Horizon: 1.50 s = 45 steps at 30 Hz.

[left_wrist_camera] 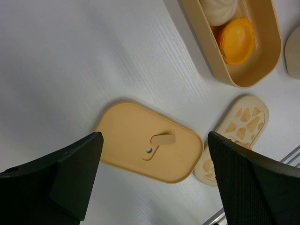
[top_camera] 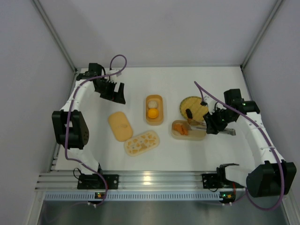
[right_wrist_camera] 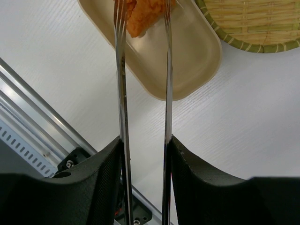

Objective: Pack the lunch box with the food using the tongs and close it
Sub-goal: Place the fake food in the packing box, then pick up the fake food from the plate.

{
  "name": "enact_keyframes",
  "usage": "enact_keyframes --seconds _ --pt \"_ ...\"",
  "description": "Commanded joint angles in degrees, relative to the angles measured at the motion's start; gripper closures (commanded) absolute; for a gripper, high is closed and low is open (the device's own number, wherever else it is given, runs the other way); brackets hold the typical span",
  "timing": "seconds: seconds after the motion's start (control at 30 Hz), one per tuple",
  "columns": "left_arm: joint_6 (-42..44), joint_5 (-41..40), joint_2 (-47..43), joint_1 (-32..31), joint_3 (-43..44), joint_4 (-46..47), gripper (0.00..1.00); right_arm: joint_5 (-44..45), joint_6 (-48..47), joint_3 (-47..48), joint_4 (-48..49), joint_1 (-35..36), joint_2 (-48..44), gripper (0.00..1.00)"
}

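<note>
From above, at right: tongs (top_camera: 199, 124) pinched in right gripper (top_camera: 213, 123), tips over box (top_camera: 199, 134) of orange chunks (top_camera: 180, 128); dark piece (top_camera: 189, 113) on plate (top_camera: 199, 103) just beyond. Left wrist: left gripper (left_wrist_camera: 154, 138) spread wide over lid (left_wrist_camera: 126, 126), well clear. Right wrist: springy arms flanking a chunk (right_wrist_camera: 140, 18), soft, light, probably slippery; squeeze gently mid-body.

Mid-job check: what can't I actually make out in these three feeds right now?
Right wrist view: the tips of the tongs and the top of the orange chunk are cut off by the top edge, so the pinch is unclear.
Top view: the dark piece on the plate is too small to identify.
Left wrist view: the whitish ball is cut off by the top edge.
</note>
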Motion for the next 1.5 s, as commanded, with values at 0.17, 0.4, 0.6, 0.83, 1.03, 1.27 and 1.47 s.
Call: enact_keyframes --seconds 0.17,0.4,0.6,0.83,1.03,1.27,1.47 --pt "0.23 1.84 1.31 0.13 2.58 0.17 0.02 -2.18 -0.58 4.07 -0.73 1.0 -1.28 0.59" --pt "0.23 2.02 1.92 0.13 3.55 0.17 0.02 -2.45 4.78 7.85 2.86 0.65 -0.58 0.62" --pt "0.15 1.84 2.1 0.13 4.08 0.0 0.02 -0.87 9.08 8.02 7.25 0.38 3.02 0.62" --pt "0.15 1.49 1.75 0.13 3.9 -0.26 0.02 3.7 13.13 8.29 11.13 0.38 6.97 0.59" --pt "0.32 1.32 1.48 0.13 3.55 -0.27 0.02 5.63 15.68 7.94 13.5 0.3 8.47 0.56" --pt "0.23 1.49 1.57 0.13 3.37 -0.35 0.02 5.64 17.96 8.11 14.21 0.3 10.93 0.54" --pt "0.06 1.05 1.4 0.13 2.76 -0.09 0.02 5.55 19.02 7.94 15.35 0.47 12.69 0.53"
